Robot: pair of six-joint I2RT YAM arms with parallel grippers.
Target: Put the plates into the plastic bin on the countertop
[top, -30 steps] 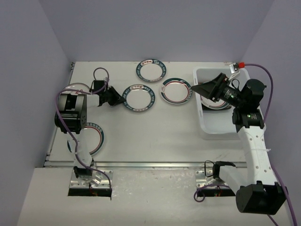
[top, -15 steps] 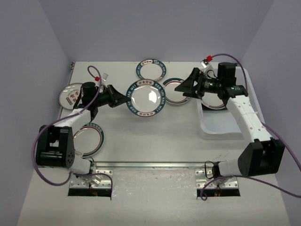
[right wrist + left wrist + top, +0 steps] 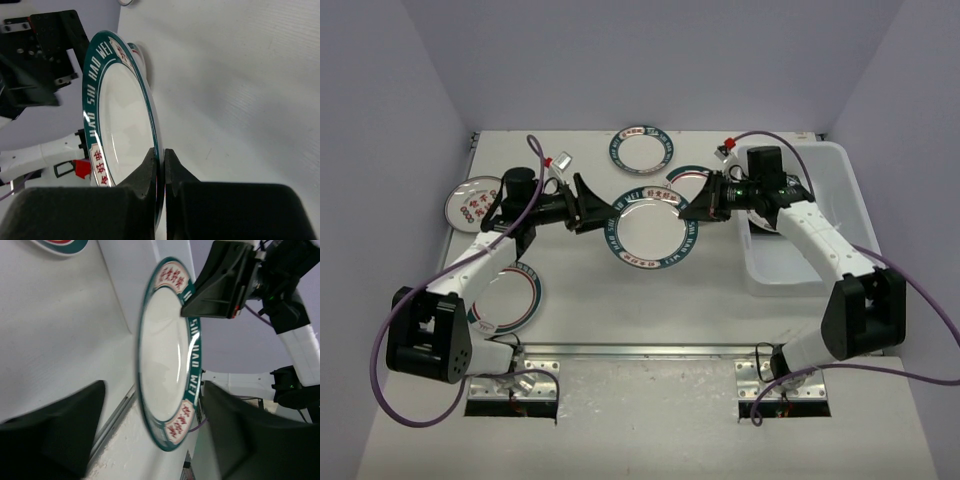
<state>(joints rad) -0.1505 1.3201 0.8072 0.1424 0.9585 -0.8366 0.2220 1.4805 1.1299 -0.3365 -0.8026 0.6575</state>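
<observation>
Top external view.

Item: teal-rimmed plate (image 3: 652, 228), tilted in the air over the middle of the bench (image 3: 650, 310), between my two arms.

My right gripper (image 3: 698, 207): pressed together on the plate's right rim, pinching it.

My left gripper (image 3: 590, 203): fingers spread either side of the left rim, not clamping.

Step in hand, by my judgement: handover from left to right.

Bin (image 3: 772, 282): right side of the bench, beside my right arm.

Next move calls for: left arm backing clear, right arm carrying the plate over the bin wall and lowering it flat.

Other plates (image 3: 642, 148): lying on the bench, far and left.

Five plates (image 3: 650, 228) clearly visible, one plastic bin (image 3: 820, 165).
</observation>
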